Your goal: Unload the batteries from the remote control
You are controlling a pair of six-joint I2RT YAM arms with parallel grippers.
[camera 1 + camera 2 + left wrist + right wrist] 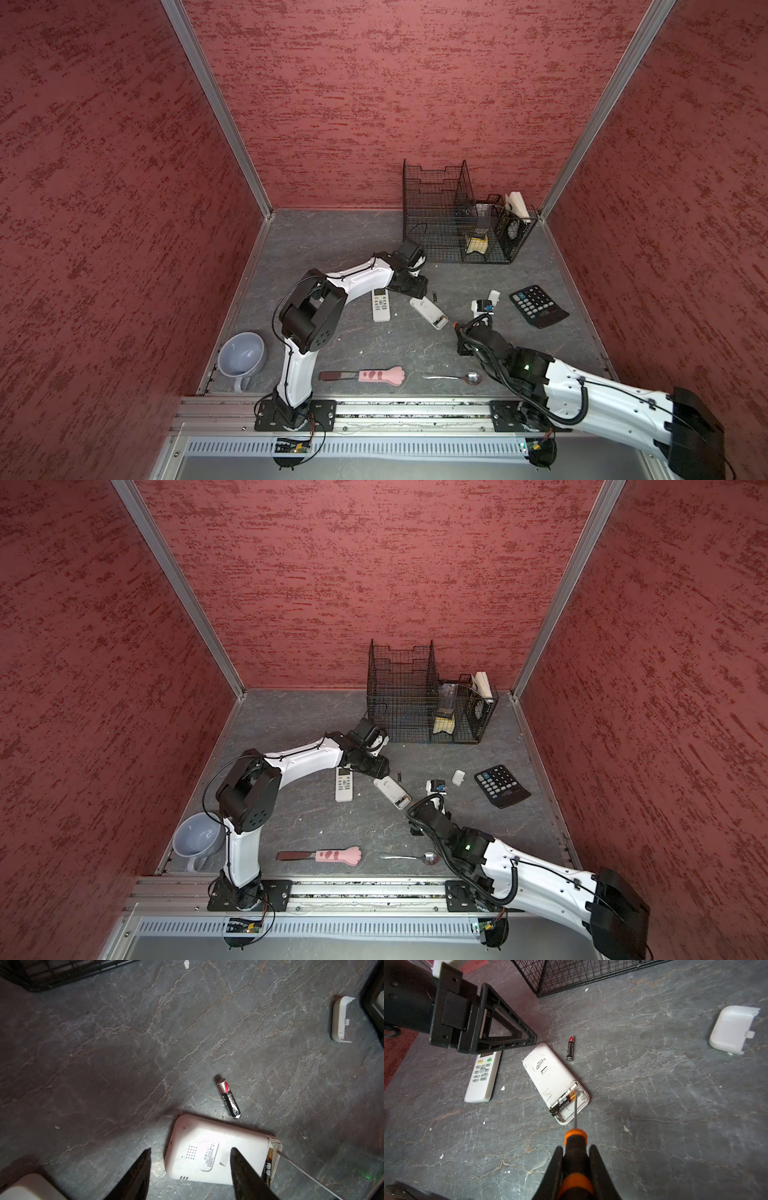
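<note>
Loose battery (pixel 570 1048) out, seated battery (pixel 562 1103) in the remote control (pixel 550 1072).
The remote lies face down mid surface (pixel 654 1105), bay open; the loose battery is just right of its far end. Your right claw (pixel 575 1148) is clamped on the screwdriver (pixel 575 1136), tip at the seated battery's gold end. Your left claw (pixel 190 1167) hangs spread apart over the remote's far end.

We've got matching arms: the left arm (pixel 357 279) and right arm (pixel 602 395) both wear glossy white shells between chunky black joints. Thin black cables run along them, and the right adds a ribbed black hose (pixel 584 409) and a tiny green light (pixel 527 367). The left gripper (pixel 191 1149) has black wedge fingers. The base plates (pixel 320 415) are black with silver screws.
</note>
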